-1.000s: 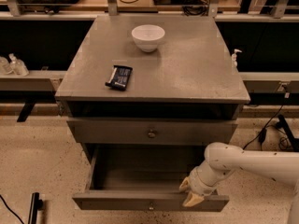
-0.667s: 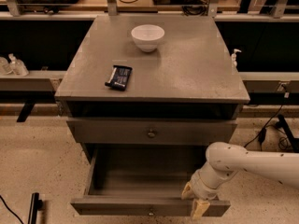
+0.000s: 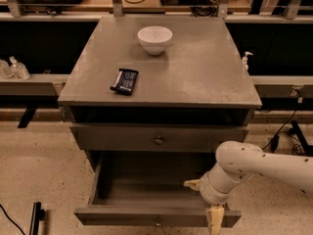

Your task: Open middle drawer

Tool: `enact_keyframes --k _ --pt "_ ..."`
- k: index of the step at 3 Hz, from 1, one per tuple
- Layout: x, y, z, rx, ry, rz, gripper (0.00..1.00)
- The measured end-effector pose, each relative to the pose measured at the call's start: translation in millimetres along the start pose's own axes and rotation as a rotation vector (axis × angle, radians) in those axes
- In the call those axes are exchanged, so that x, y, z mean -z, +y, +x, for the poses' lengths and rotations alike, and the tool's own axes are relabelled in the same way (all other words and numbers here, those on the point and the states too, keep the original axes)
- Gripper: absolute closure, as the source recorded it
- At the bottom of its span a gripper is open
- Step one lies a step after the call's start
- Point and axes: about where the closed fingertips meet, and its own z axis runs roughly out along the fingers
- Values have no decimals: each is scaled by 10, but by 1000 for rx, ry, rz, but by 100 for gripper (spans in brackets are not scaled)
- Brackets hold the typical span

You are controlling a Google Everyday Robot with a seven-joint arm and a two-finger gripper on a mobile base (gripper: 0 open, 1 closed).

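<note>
The grey counter carries a white bowl near its back edge and a small dark packet toward the front left, well apart. Below it, the uppermost drawer shows its flat front, while the middle drawer stands pulled far out, bare grey inside. A white arm reaches in from the right, its gripper at the right end of that drawer's front.

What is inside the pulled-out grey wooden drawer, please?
Only the bare grey floor of the grey wooden middle drawer shows. The robot's gripper, at the drawer's front corner on the right of the picture, covers that part, and the back lies in shadow.
</note>
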Motion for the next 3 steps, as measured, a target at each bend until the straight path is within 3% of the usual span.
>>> enact_keyframes --k 1,2,3 --pt "48 -258 -14 8 12 43 15" --pt "-84 -793 39 -20 29 104 46" --pt "-259 -1069 174 -67 34 128 53"
